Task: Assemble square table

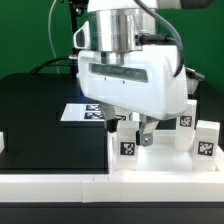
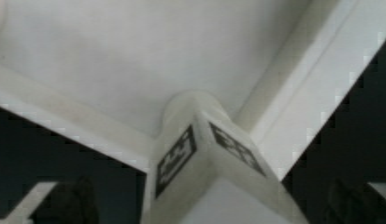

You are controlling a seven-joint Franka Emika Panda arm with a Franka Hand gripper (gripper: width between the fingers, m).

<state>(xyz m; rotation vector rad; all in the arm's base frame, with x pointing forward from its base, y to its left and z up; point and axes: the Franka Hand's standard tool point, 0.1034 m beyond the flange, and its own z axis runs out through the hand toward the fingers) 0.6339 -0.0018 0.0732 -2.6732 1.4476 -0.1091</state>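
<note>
You are hovering over a leg (image 2: 208, 160) on the square table (image 2: 119, 70), jaws open and empty; tilting risks missing the socket

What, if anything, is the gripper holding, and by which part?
The gripper holds nothing; it is open above a white tagged leg on the square tabletop.

tagged legs (image 1: 128, 140) crowding the slab (image 1: 160, 162), black mat (image 1: 45, 120) open
</note>
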